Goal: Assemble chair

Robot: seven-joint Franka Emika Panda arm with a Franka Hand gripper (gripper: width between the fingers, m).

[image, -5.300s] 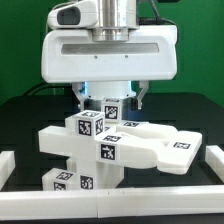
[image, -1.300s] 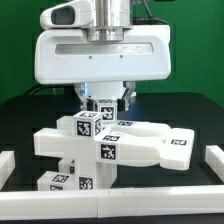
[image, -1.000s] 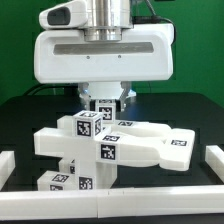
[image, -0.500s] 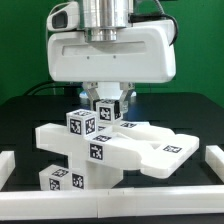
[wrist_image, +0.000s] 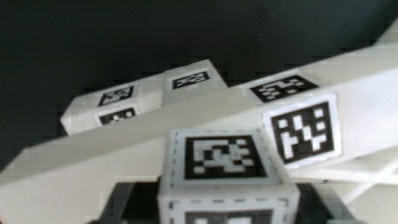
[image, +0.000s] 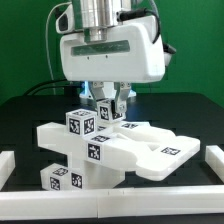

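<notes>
Nearest the exterior camera, two plain white border rails lie on the black surface [image: 30, 120]: one at the exterior view's left [image: 8, 160] and one at the exterior view's right [image: 214, 160], with a further white strip [image: 110, 207] along the front edge. Between them, at the centre of the surface, stands the chair [image: 110, 150], a partly joined stack of matte white blocky parts. At least seven black-and-white square tags are visible on it in the exterior view; the exact number of separate parts cannot be told, since they overlap. A flat slab [image: 165, 155] lies tilted across the stack, and a short post [image: 108, 112] rises at its rear. Above and behind, one pincer [image: 108, 105] hangs from the white arm housing [image: 110, 45], and its two fingers [image: 122, 103] pinch the post from either side. The wrist view shows the tagged post top [wrist_image: 226, 160] held between the dark fingers, with the slab [wrist_image: 214, 110] angled beyond it. The black surface shows behind the chair. Beyond it, a green backdrop [image: 20, 40] closes the scene.
</notes>
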